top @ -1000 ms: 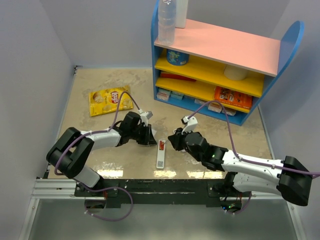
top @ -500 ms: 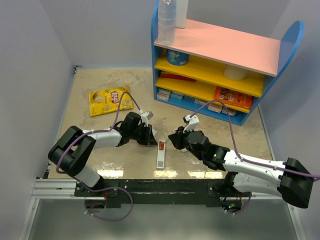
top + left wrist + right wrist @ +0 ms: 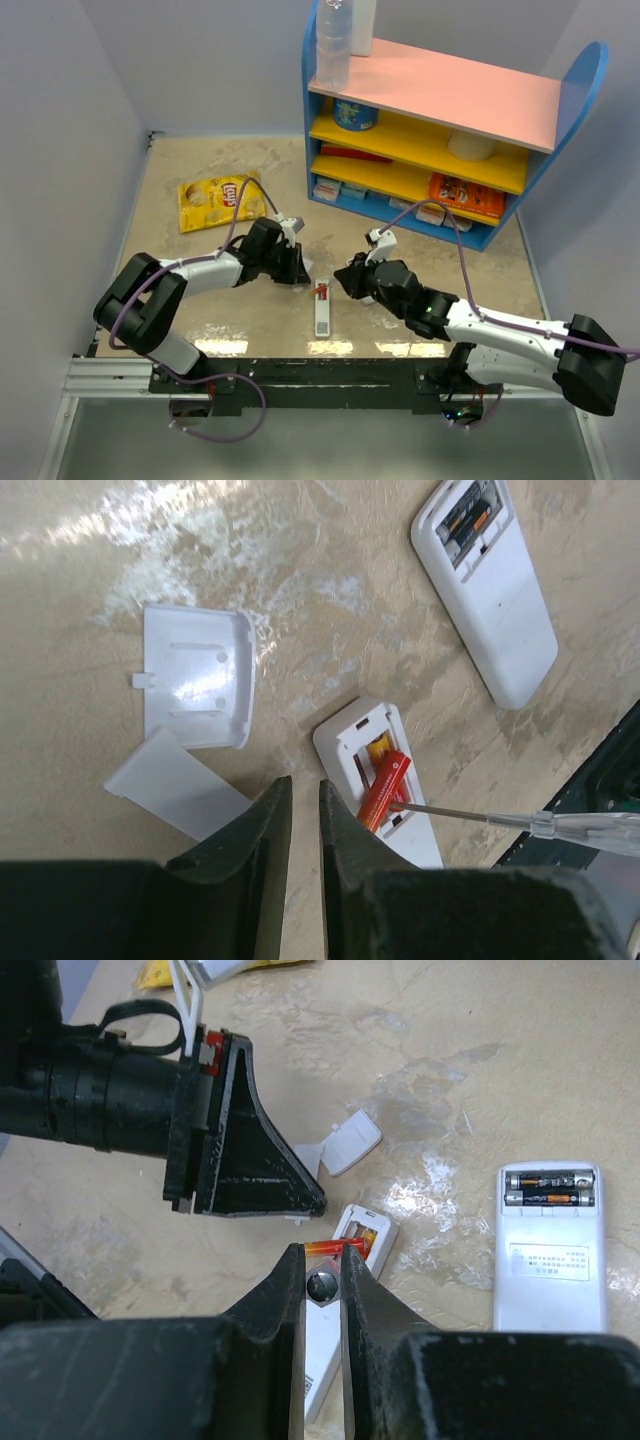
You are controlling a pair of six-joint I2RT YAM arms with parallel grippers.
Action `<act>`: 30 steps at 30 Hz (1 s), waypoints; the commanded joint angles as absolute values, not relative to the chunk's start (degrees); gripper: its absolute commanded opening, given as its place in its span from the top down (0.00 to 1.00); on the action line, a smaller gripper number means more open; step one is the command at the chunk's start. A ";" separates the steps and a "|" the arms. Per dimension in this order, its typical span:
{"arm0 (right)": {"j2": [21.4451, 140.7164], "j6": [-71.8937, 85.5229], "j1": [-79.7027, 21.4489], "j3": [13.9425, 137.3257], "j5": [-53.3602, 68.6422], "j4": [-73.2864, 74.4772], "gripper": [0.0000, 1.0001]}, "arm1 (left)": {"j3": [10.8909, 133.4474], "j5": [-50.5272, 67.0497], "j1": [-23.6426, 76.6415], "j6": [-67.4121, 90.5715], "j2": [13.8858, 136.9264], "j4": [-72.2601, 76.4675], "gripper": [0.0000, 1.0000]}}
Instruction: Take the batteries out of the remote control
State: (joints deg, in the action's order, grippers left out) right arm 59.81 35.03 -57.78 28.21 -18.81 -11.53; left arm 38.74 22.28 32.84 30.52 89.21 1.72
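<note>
The remote control lies back-up on the counter with its slot open. One battery is tilted out of the slot, above a second battery. The right pincer is clamped on a thin stick whose tip touches the raised battery. The left pincer, just beside the remote control, stands slightly parted and holds nothing.

Lab cell: walled tabletop, toy shelf

We're seeing a shiny beige marbled tabletop, plain pale walls, and a blue shelf unit, pink-topped, yellow boards, plastic maybe.
</note>
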 commanded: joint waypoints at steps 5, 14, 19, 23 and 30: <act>62.22 33.76 -57.39 31.11 -20.04 -13.98 1.00 | 41.84 18.46 29.62 27.07 84.12 -3.51 0.78; 64.95 31.99 -56.16 35.77 -18.29 -12.84 1.00 | 40.96 18.98 29.18 26.98 83.76 -3.08 0.78; 64.25 32.25 -56.07 36.82 -18.02 -11.26 1.00 | 41.31 17.58 29.18 26.37 83.50 -4.04 0.78; 63.20 30.51 -56.07 37.18 -16.27 -10.02 1.00 | 41.22 18.19 29.09 26.02 83.93 -4.22 0.77; 64.33 19.44 -56.07 40.25 -9.77 -5.46 1.00 | 39.29 21.09 30.32 27.16 84.02 -1.50 0.77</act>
State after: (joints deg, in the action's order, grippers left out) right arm 64.38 27.51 -56.18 35.79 -14.90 -8.47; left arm 39.94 18.92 29.45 27.38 84.60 -4.10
